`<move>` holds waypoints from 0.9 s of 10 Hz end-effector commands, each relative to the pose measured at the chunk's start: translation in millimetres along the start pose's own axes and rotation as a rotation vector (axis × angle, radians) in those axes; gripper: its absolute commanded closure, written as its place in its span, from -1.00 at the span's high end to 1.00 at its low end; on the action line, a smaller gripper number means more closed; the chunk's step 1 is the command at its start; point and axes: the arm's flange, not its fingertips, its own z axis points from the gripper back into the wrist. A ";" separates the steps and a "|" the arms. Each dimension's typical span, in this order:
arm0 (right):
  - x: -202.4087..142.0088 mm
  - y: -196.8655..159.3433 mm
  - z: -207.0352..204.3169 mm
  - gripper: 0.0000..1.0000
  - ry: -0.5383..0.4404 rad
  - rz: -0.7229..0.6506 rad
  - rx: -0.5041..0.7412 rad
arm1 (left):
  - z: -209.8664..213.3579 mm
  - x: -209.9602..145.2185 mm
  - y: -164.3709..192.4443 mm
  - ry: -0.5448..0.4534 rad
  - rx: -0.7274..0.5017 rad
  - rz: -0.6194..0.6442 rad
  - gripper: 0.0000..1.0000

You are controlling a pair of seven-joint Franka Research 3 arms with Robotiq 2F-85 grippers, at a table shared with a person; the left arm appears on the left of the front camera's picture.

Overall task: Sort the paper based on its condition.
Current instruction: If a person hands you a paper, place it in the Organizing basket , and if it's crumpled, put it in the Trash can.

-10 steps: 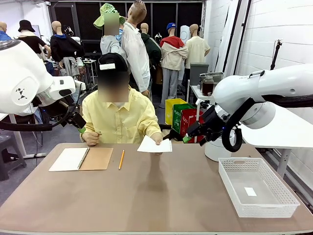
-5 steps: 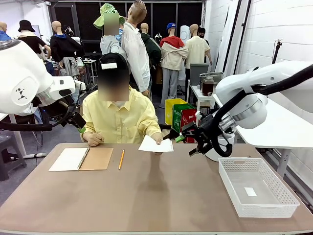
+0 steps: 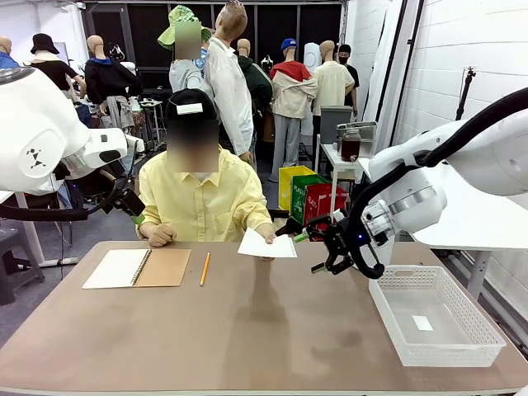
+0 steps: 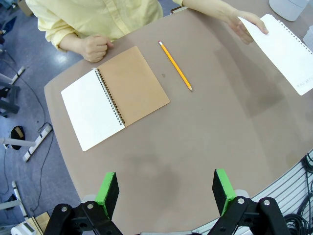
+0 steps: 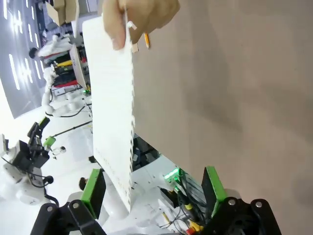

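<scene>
I get bright, even overhead light in the front view, with only a soft shadow on the table (image 3: 247, 330) under the paper (image 3: 266, 244). In the right wrist view the paper glares white and the room behind it washes out. The 2 wrist views bend at their edges.

I am looking across a rounded brown tabletop (image 3: 247, 330) toward a white painted brick wall (image 3: 450, 41) standing on the right. A bluish-grey floor (image 4: 19, 58) is showing below, and dark black-framed panels (image 3: 148, 33) are closing off the back.
</scene>
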 end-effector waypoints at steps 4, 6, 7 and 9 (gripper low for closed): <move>18.1 9.8 -17.7 1.00 -0.018 -0.080 0.085 | 0.6 -0.3 1.2 0.000 0.004 -0.003 1.00; 20.7 10.8 -20.4 0.62 -0.011 -0.093 0.090 | 0.6 -0.3 1.2 0.000 0.004 -0.003 1.00; 21.2 11.2 -21.1 0.41 -0.008 -0.097 0.094 | 0.6 -0.3 1.2 0.000 0.004 -0.003 1.00; 22.1 12.2 -22.7 0.03 0.003 -0.117 0.087 | 0.6 -0.3 1.2 0.000 0.004 -0.003 1.00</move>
